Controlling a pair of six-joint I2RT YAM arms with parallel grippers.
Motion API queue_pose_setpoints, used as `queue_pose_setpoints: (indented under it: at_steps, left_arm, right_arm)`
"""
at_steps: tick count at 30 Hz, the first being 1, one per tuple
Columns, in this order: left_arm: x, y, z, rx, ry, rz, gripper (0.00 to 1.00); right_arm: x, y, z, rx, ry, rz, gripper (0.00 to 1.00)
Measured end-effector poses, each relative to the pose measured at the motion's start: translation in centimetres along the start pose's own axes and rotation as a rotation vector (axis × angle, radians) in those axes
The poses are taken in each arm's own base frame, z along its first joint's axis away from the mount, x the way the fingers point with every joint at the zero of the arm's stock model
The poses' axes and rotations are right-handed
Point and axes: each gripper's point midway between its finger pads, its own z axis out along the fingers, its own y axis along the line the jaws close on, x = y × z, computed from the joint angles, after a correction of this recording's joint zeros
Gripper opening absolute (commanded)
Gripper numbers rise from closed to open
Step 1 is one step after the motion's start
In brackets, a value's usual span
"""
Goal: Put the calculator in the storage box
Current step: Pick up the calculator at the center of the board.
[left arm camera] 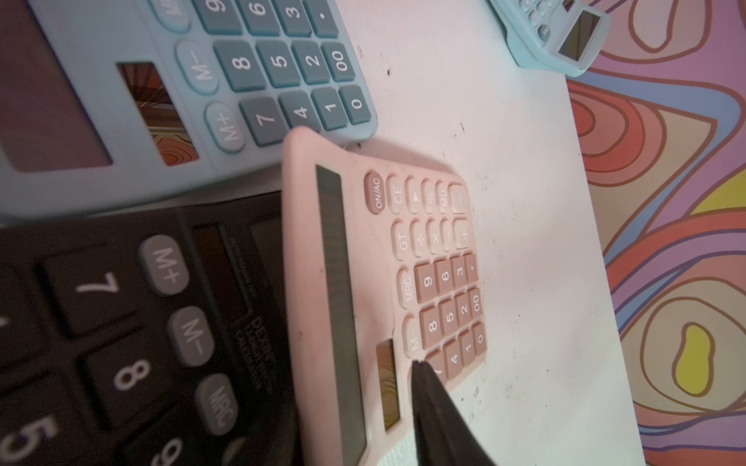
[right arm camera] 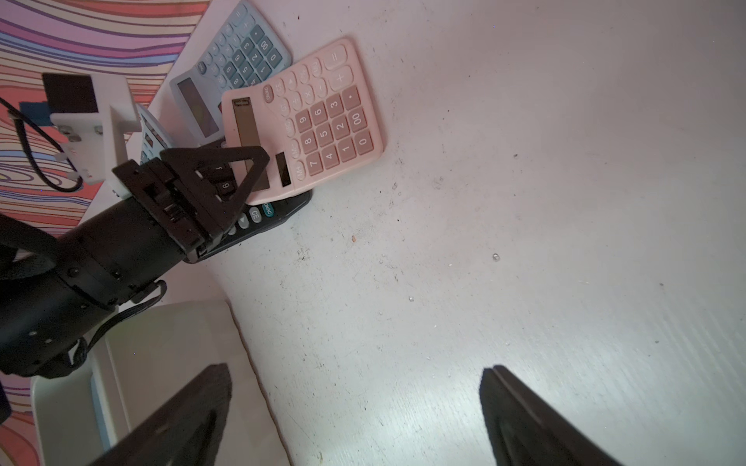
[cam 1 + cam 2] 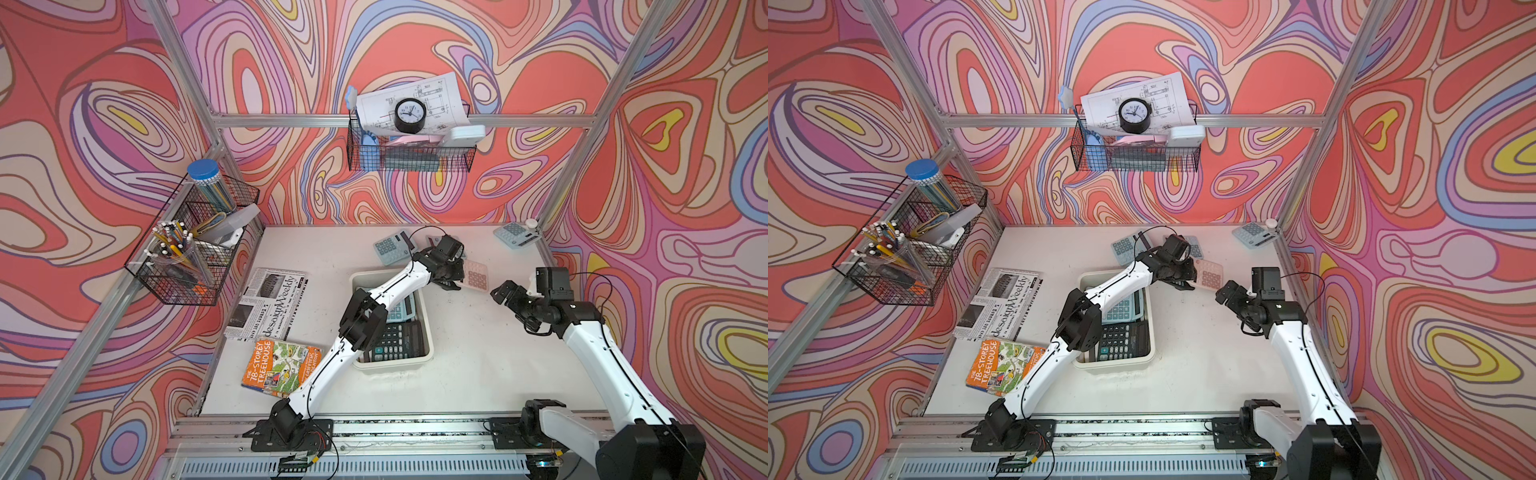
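"78-STOREY TREEHOUSE" book point(image 3: 282, 365) lower left of a top view, pink calculator point(image 1: 403, 262) keyed "ON/AC", left gripper point(image 3: 454, 283) at its corner, hold unclear, right gripper point(image 2: 359, 369) spread wide, empty

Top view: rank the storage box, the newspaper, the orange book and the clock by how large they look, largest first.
1. storage box, though an arm covers part of it
2. newspaper
3. orange book, one corner hidden, so its gap to the newspaper is less sure
4. clock, clearly smallest
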Motion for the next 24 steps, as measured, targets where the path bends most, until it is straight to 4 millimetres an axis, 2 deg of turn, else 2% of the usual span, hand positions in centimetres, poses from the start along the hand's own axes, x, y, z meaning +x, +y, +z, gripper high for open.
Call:
queue_pose_setpoints:
  at_steps: [5, 9, 18, 21, 24]
  left_arm:
    - [0.0, -0.2, 0.0, 0.008, 0.001, -0.004, 0.08]
    - [-0.5, -0.9, -0.2, 0.039, -0.016, -0.013, 0.00]
    - [-0.4, -2.0, -2.9, 0.061, -0.012, -0.021, 0.00]
    - [-0.7, -3.0, -4.6, 0.087, -0.019, -0.024, 0.00]
    - [-1.4, -4.2, -7.1, 0.119, -0.038, -0.023, 0.00]
  right_arm:
    - [0.0, 0.0, -0.1, -0.004, -0.002, -0.001, 0.98]
    - [0.0, 0.1, -0.1, -0.010, 0.003, -0.005, 0.98]
    - [0.1, 0.3, -0.7, -0.016, 0.003, -0.025, 0.98]
    - [-0.3, 0.7, -1.6, -0.020, -0.011, -0.035, 0.98]
    - [-1.2, 1.4, -2.8, -0.032, -0.043, -0.047, 0.98]
